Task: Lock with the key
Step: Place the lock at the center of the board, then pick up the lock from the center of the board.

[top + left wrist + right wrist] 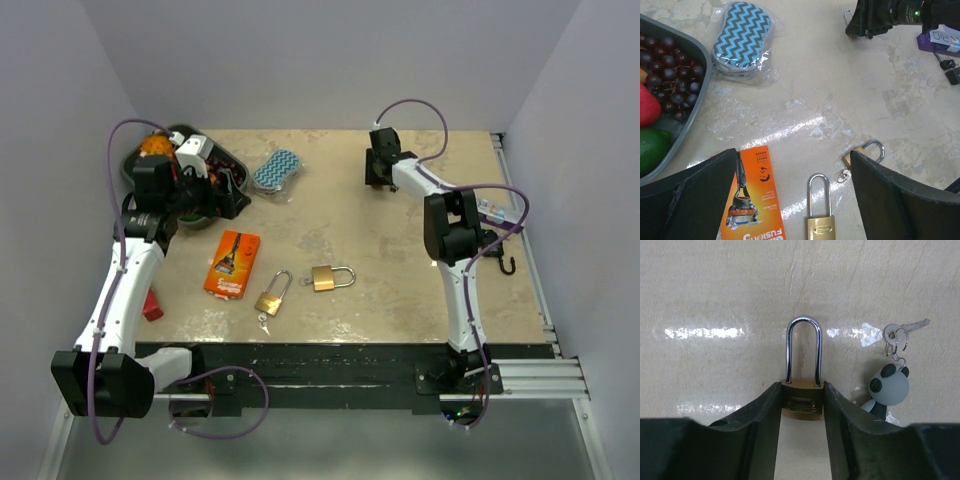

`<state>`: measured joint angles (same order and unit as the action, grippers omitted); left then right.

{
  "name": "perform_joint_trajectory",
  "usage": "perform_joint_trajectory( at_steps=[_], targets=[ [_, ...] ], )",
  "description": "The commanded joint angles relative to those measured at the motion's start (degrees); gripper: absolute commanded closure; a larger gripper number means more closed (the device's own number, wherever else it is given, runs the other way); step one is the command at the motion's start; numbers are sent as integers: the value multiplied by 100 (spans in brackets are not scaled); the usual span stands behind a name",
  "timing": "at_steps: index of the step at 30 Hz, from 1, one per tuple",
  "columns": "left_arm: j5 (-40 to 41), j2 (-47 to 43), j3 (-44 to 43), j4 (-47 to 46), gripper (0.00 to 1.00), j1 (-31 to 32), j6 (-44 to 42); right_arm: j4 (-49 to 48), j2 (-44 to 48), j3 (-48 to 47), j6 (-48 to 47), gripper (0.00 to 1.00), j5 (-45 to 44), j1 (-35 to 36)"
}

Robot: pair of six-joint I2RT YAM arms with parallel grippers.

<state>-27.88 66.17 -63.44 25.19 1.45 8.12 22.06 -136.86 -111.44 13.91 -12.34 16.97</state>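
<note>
Evidently the brass padlock (801,405) sits between the fingers of the right pincer (801,385). Its body is pinched from both sides, and the long shackle stands out ahead of the fingertips. Whether that shackle is latched I cannot tell from this angle. The key (914,324) lies right of the pincer and a little ahead, on a ring with a panda charm (887,385), apart from the lock.

As I judge it, the step is to steady the lock for the key. The grip wants to be square on the body's flanks with the keyway end left free, and the key is best taken by its bow, not by the charm.

The left pincer (794,152) hangs spread wide, holding nothing. Beneath it lie an orange razor pack (752,200) and a spare long-shackled padlock (821,229).

The beige marbled tabletop (400,260) is glossy with streaks of glare, so small metal parts will likely slide. Plain pale walls (320,60) box it in.
</note>
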Motion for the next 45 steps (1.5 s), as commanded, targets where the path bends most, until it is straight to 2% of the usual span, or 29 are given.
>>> perform_joint_trajectory(
  at_steps=[1,2,5,8,10,11,14,16,18,19,21,23,27,28,31,32,39,45],
  targets=[
    [-209,1,34,21,1,-49,-249,-53,62,-282,-3,54,56,-27],
    [-235,1,33,56,1,-49,-284,-44,106,-247,24,47,100,-27],
    [-305,27,42,170,1,-49,-399,-18,387,-107,50,38,205,-36],
    [-682,106,68,486,1,-49,-837,0,765,8,103,35,442,-36],
    [-798,98,269,802,1,56,-1522,-35,1019,87,94,33,644,-18],
    [-528,89,366,908,1,387,-1889,-79,1299,139,85,31,723,-18],
    [463,150,841,1286,1,1362,-2235,-202,2054,533,-98,28,865,95],
    [661,142,1324,1077,1,1559,-2122,-342,2469,833,-335,25,804,148],
    [766,317,1378,892,1,1726,-2007,-615,3145,1351,-476,21,759,192],
    [914,396,1404,882,2,1822,-1972,-720,3400,1527,-634,12,690,192],
    [1257,589,1579,742,2,2253,-1884,-1080,4083,2063,-802,2,567,184],
    [1530,764,1686,610,2,2577,-1797,-1361,4482,2528,-1196,1,426,184],
    [1434,1038,1432,618,1,2974,-1901,-1459,5570,3250,-1654,1,556,184],
    [1739,1099,1422,601,1,3097,-1911,-1451,5747,3382,-1724,1,688,184],
    [1918,1380,1098,1048,1,3379,-1561,-1293,6187,3681,-1647,1,918,184],
    [1909,1442,1053,1206,1,3405,-1211,-1188,6258,3751,-1594,1,891,184],
    [1996,1943,912,1436,1,3458,-241,-871,6601,3963,-1435,1,689,184],
    [2944,2154,895,1708,1,3678,418,-800,6804,4077,-1435,1,654,184]
  ],
)
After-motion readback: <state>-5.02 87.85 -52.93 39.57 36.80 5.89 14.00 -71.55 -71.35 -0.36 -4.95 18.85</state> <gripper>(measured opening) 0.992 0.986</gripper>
